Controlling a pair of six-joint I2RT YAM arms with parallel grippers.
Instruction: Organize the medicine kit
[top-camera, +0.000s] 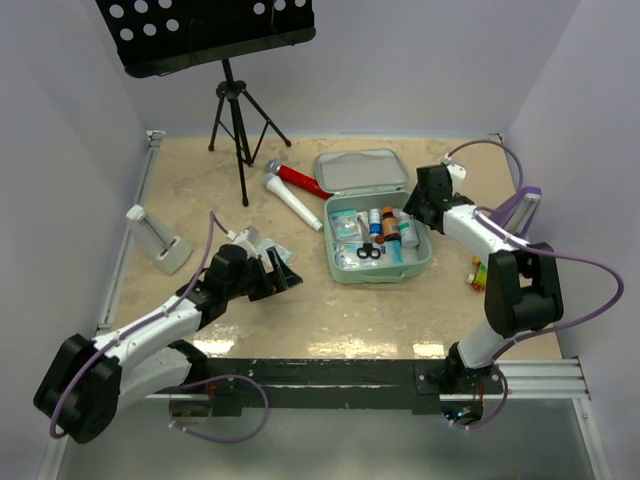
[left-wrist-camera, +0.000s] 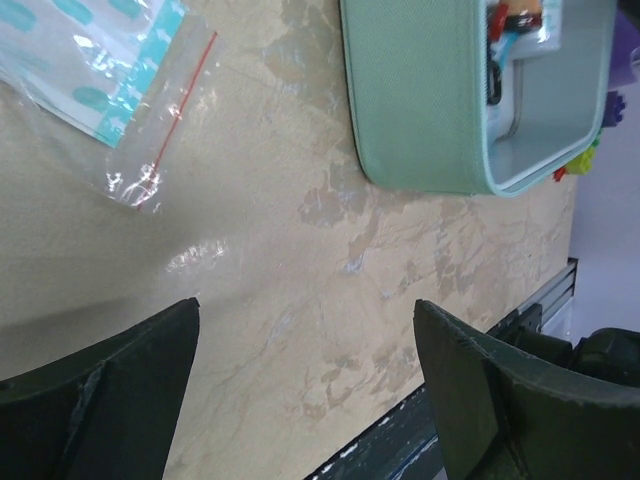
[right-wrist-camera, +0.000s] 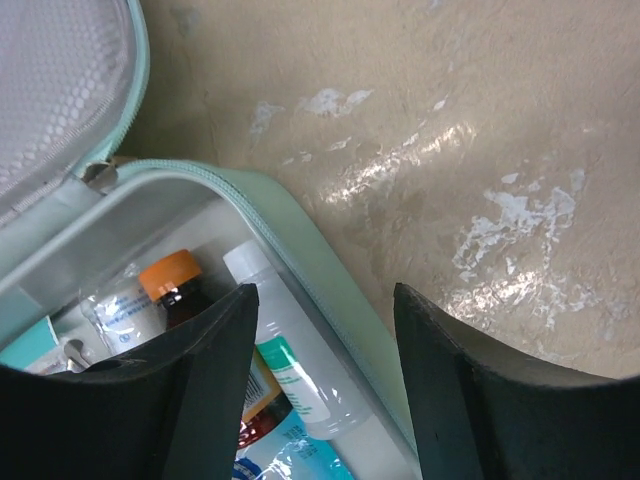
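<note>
The medicine kit (top-camera: 424, 258) lies open mid-table, its mint-green lid (top-camera: 360, 170) flipped back behind it. Inside are bottles, packets and small scissors (top-camera: 368, 252). My right gripper (top-camera: 413, 214) hovers over the kit's back right corner. In the right wrist view it (right-wrist-camera: 325, 292) is open and straddles the kit's wall (right-wrist-camera: 300, 240), above a white bottle with a green label (right-wrist-camera: 290, 350) and beside an orange-capped bottle (right-wrist-camera: 172, 280); nothing is held. My left gripper (top-camera: 283, 276) is open over bare table (left-wrist-camera: 305, 310), empty, next to a clear zip bag (left-wrist-camera: 110, 70). The kit's side (left-wrist-camera: 420, 100) is ahead of it.
A music-stand tripod (top-camera: 235, 110) stands at the back left. A red stick and a white tube (top-camera: 292, 192) lie left of the lid. A white stand (top-camera: 160, 240) is at the left edge, a purple stand (top-camera: 520, 210) and small colourful items (top-camera: 478, 272) at the right.
</note>
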